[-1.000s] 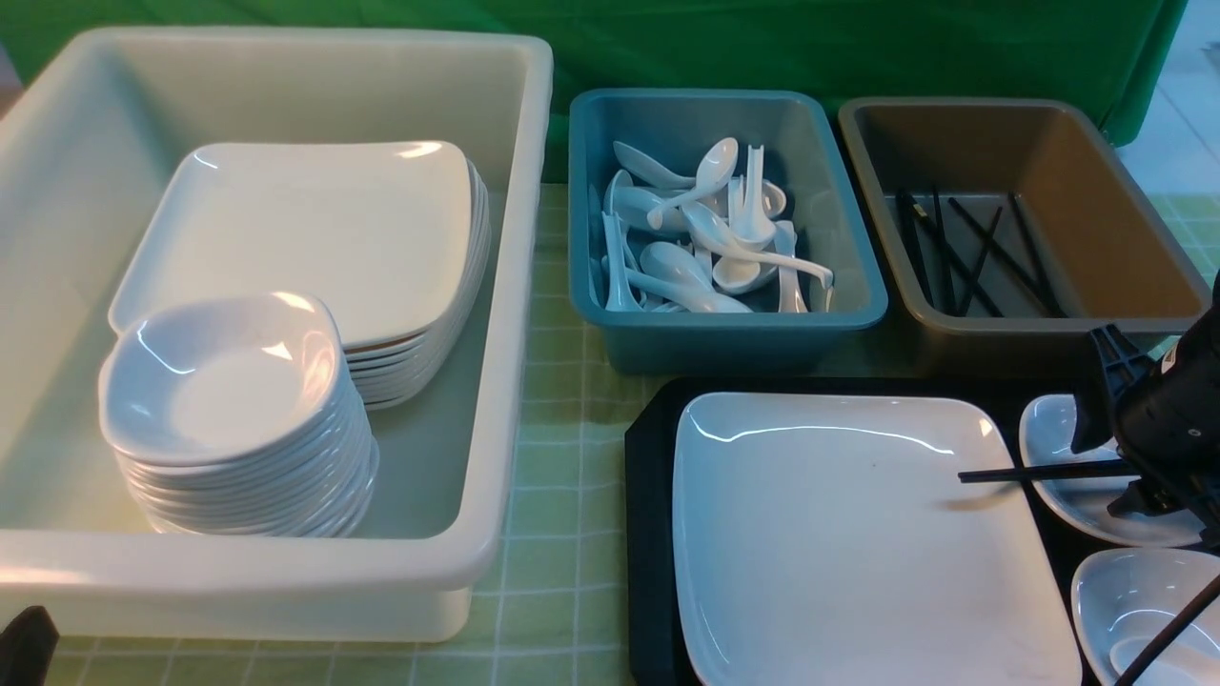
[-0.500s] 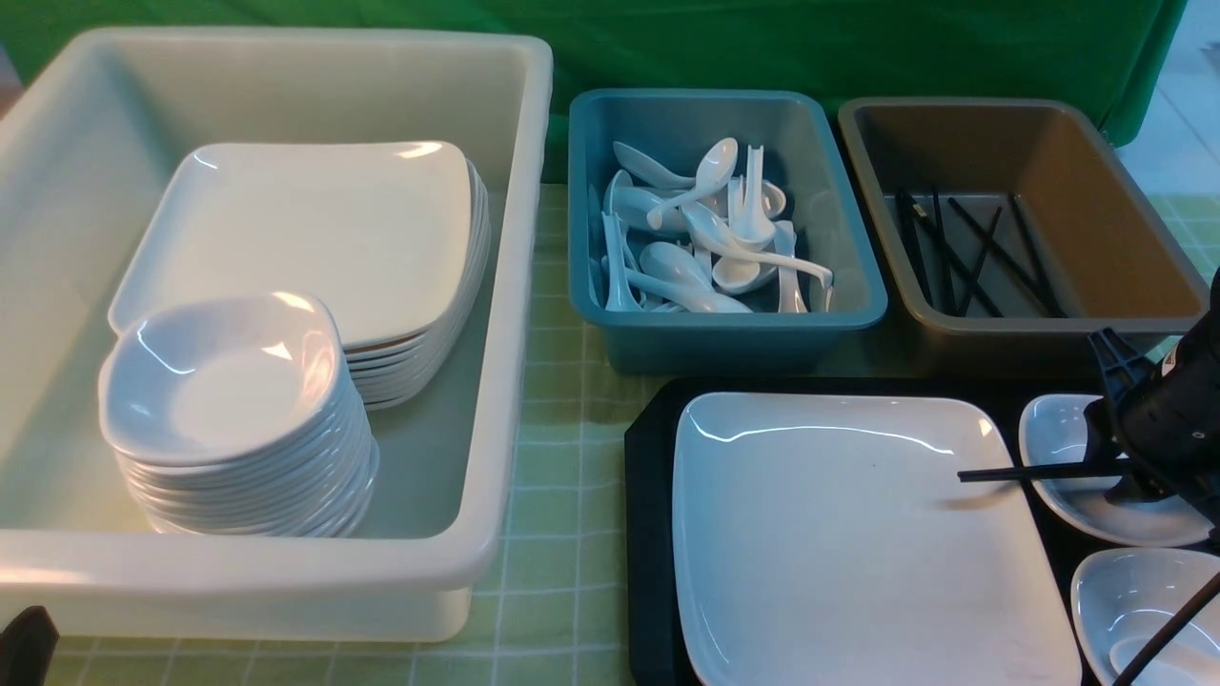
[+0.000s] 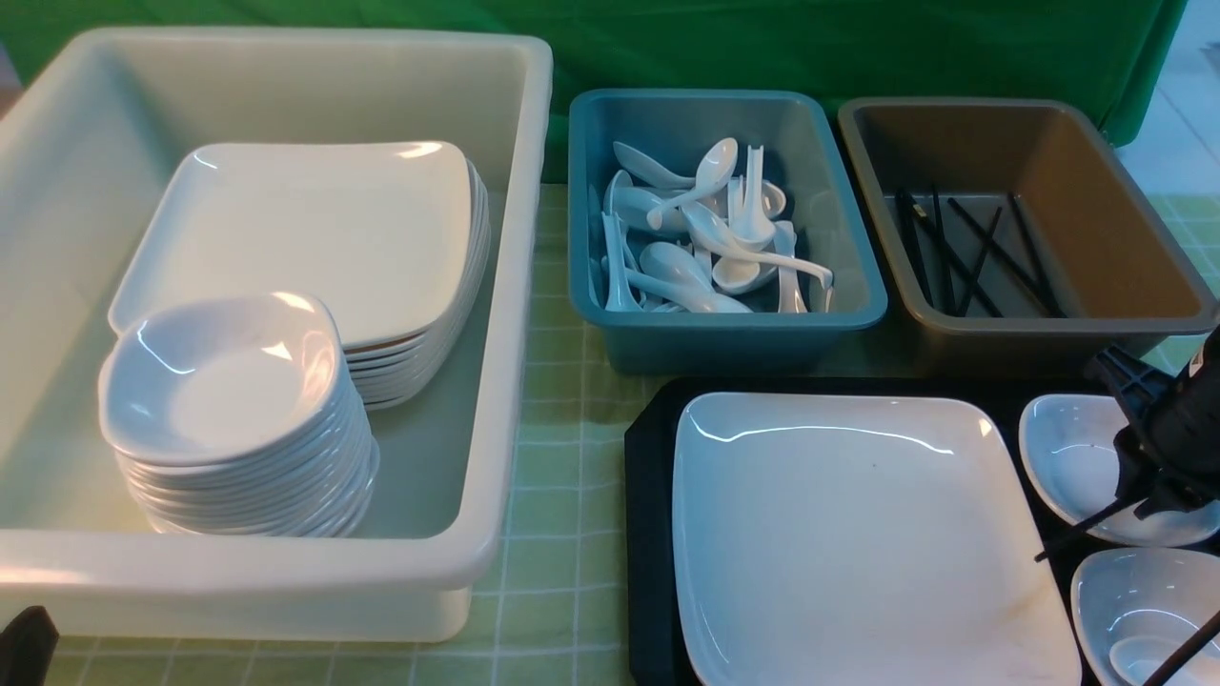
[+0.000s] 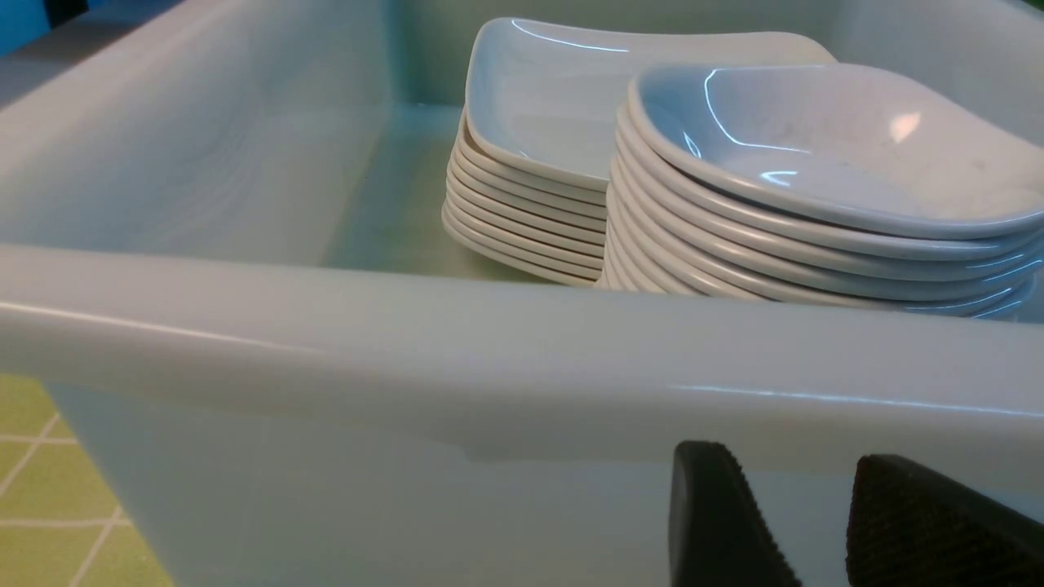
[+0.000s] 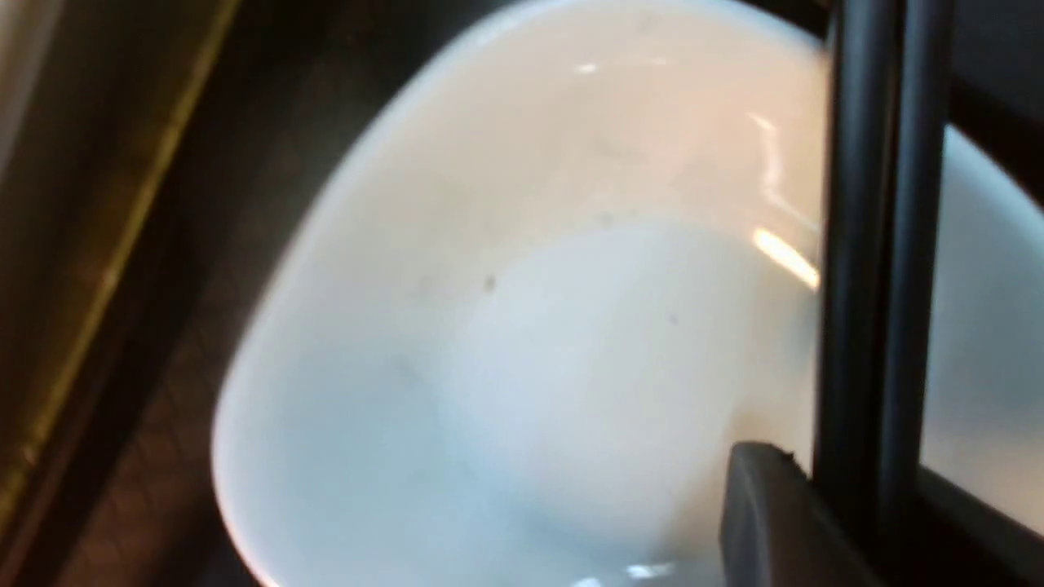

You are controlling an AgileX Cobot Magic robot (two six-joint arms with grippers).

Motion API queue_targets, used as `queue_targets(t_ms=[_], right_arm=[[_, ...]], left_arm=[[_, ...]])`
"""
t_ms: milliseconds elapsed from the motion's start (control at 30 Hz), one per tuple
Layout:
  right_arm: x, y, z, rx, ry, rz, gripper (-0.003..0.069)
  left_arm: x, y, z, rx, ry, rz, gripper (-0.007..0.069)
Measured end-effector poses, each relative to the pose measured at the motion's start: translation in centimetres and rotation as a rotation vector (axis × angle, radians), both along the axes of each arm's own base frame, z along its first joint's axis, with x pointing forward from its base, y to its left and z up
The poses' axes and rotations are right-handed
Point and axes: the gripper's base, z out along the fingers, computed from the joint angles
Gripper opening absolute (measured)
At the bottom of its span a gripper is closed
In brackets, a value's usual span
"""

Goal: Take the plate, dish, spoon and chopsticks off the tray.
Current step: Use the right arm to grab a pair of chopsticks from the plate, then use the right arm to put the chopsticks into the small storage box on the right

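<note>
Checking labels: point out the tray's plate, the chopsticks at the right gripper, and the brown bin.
plate [image 3: 839,543]: front view, middle of its face.
chopsticks [image 5: 856,244]: right wrist view, mid-shaft.
brown bin [image 3: 1096,229]: front view, right inner wall.

The plate [image 3: 858,543] is glossy and smooth, the plastic tray [image 3: 648,534] matt.

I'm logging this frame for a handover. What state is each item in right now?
plate: on tray, bare
chopsticks: clamped in right hand, tilted
dish: on tray, empty
left hand: open, empty
blue bin: holds spoons
brown bin: holds black sticks
white tub: holds plate stack, dish stack
</note>
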Motion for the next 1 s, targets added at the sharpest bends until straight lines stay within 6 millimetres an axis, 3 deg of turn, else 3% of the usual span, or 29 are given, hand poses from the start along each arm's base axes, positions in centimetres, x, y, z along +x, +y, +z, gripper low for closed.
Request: queue_targets(t_ms=[200, 433, 1000], right_arm=[[-0.8, -0.1, 1.8, -0.049, -0.003, 0.15, 0.0033], [-1.8, -0.2, 4.4, -0.099, -0.047, 0.293, 0.003], [-2.5, -0.3, 5.1, -0.14, 0.056, 0.442, 0.0029]], left_arm=[[0.0, 0.0, 0.0, 0.0, 0.0, 0.0, 0.0225], [0.0, 0.0, 0.0, 0.0, 0.0, 0.0, 0.0225], [0.0, 0.0, 0.0, 0.0, 0.0, 0.0, 0.0225]])
